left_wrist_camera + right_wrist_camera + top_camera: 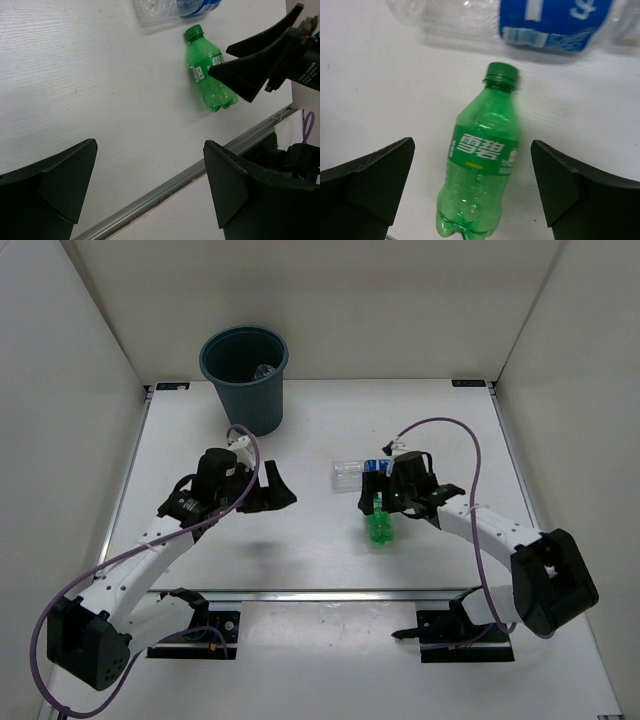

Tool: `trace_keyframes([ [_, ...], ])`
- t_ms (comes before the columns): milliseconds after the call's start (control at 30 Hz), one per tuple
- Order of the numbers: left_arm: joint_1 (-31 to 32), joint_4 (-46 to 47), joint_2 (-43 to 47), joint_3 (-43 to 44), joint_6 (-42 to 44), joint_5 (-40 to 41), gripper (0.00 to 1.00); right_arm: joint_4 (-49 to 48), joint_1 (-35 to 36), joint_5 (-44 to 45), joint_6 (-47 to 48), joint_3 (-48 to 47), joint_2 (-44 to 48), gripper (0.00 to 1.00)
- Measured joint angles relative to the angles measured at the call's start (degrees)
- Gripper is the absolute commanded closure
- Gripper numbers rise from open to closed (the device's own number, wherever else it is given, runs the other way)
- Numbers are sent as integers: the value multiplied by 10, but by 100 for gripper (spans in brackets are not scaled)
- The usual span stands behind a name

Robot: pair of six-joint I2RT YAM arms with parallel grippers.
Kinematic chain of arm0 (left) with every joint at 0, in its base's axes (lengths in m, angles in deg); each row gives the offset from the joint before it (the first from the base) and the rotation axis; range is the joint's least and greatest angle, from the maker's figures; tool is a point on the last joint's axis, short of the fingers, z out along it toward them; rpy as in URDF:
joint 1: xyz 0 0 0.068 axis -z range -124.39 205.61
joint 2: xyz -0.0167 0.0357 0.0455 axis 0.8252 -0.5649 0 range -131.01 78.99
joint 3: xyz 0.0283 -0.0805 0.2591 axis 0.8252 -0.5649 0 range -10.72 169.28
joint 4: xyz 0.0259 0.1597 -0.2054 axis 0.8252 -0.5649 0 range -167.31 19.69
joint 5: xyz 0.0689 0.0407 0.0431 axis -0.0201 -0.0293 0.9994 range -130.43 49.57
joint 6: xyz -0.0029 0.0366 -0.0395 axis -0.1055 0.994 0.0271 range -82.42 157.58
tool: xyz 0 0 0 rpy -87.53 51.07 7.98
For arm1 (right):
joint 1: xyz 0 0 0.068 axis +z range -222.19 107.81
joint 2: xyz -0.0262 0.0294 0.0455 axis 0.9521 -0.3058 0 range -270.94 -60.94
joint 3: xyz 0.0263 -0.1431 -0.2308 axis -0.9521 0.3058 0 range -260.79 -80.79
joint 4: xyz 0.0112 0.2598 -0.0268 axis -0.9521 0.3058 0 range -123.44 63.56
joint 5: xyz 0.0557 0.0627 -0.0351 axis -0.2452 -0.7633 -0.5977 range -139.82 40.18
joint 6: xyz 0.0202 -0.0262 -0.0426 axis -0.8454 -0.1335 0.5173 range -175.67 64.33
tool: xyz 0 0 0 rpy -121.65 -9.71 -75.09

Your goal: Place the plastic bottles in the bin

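**Both jaws wide, empty**

The left jaws gape over open worktop (300, 550), the bin (245, 395) off to their side at the far edge. The right jaws, spread wide, bracket the green bottle (480, 165) lying flat; the blue-label bottle (545, 20) lies crosswise just beyond its cap.

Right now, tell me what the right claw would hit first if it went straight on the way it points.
Most likely the green bottle, lying on the table centred between the fingers of the open right claw; the clear blue-label bottle lies beyond its cap.
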Motion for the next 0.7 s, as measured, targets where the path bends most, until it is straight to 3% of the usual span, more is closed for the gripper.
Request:
trace_keyframes([
  [133, 0, -3, 4, -6, -2, -1, 1, 15, 37, 18, 22, -16, -56, 2],
  [233, 0, -8, 19, -10, -2, -2, 1, 38, 47, 56, 13, -28, -97, 11],
  [433, -5, -8, 46, -23, -13, -11, 1, 47, 43, 58, -7, -30, -101, 57],
  [700, 22, 105, 11, -62, -88, -64, 2, -59, 72, -127, 35, 0, 32, 75],
])
